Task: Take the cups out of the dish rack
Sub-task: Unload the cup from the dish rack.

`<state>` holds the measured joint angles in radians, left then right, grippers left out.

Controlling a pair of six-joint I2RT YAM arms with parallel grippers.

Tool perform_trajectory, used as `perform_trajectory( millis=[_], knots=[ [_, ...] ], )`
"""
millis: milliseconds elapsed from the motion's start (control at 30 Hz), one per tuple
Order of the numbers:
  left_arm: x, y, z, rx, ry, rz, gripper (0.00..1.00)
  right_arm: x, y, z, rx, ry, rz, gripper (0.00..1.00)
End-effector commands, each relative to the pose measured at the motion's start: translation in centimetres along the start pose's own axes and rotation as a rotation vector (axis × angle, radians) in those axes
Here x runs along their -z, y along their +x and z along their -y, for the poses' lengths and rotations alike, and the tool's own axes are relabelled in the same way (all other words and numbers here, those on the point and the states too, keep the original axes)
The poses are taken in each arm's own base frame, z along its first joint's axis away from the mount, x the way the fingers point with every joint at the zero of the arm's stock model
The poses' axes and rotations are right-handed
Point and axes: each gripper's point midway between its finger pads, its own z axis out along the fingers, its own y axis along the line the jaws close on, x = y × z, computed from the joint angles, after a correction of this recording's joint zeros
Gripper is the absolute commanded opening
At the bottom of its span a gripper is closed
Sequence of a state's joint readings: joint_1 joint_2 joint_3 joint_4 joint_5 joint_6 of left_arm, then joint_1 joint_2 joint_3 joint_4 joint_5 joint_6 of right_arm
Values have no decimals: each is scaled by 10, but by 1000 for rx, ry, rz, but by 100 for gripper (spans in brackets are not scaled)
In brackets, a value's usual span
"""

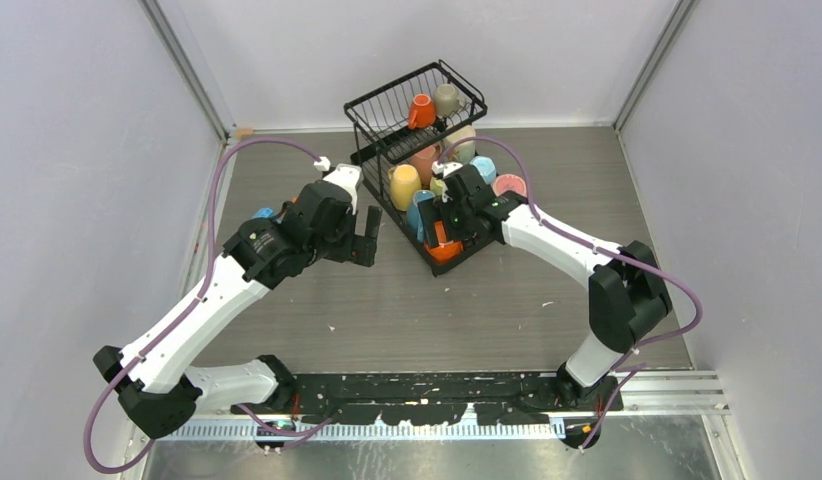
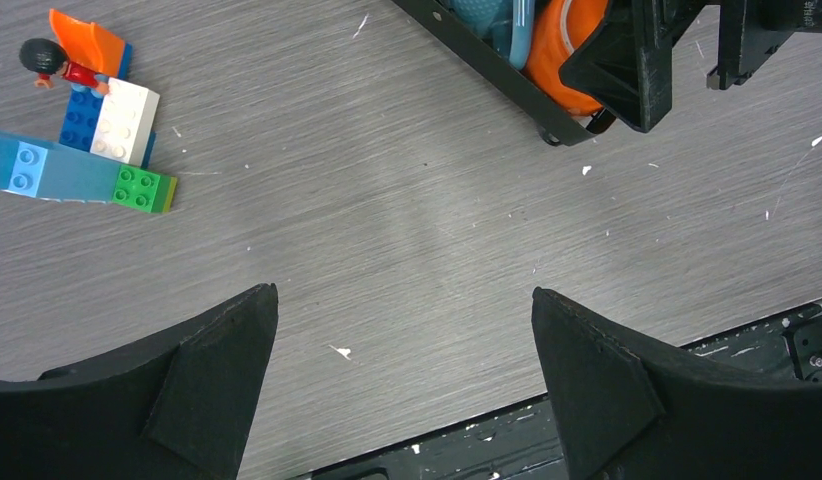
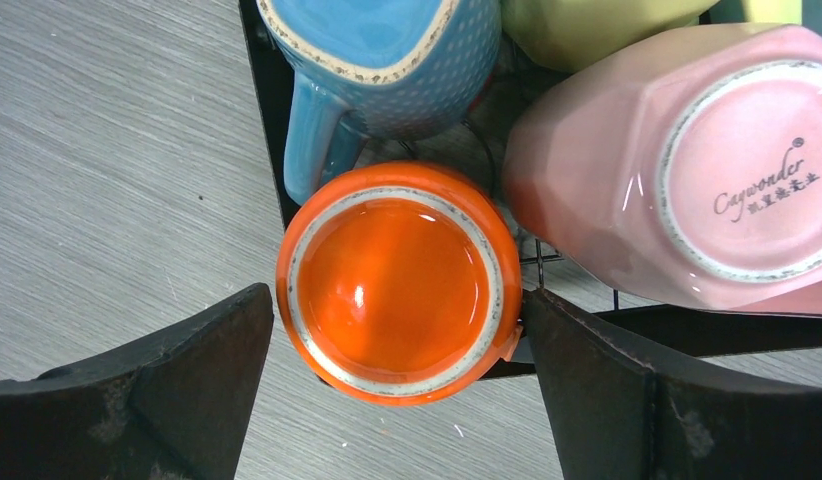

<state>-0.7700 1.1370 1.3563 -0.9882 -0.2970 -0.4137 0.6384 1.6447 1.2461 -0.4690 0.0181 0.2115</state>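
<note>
The black wire dish rack [image 1: 365, 112] stands at the back middle of the table. Its upper basket holds an orange cup [image 1: 422, 110] and a grey one [image 1: 447, 98]. The lower tray carries yellow [image 1: 404, 185], salmon [image 1: 425, 160], blue [image 1: 484, 168] and pink cups [image 1: 509, 185]. An upturned orange cup [image 3: 397, 280] sits at the tray's near corner. My right gripper [image 3: 395, 305] is open just above it, one finger on each side, the right fingertip [image 3: 552, 320] almost at its wall. My left gripper [image 2: 404, 310] is open over bare table, left of the rack.
Toy bricks with a small figure [image 2: 97, 125] lie on the table left of the left gripper. A blue cup [image 3: 387, 50] and a pink cup [image 3: 687, 170] crowd close behind the orange one. Grey walls close in the table on three sides.
</note>
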Motion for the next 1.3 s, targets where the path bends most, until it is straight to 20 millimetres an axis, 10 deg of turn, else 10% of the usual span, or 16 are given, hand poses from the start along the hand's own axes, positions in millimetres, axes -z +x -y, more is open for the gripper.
perform_trajectory(
  millis=[0,567,1267],
  knots=[
    [1,-2,0,8,6,3,100,-6,25,-3,-12,-8,-80,100],
    [-6,0,2,12,7,-6,100,6,23,-4,-238,152,-83,100],
    [-8,4,-1,11,5,-16,100,-27,25,4,-99,228,-166,100]
  ],
)
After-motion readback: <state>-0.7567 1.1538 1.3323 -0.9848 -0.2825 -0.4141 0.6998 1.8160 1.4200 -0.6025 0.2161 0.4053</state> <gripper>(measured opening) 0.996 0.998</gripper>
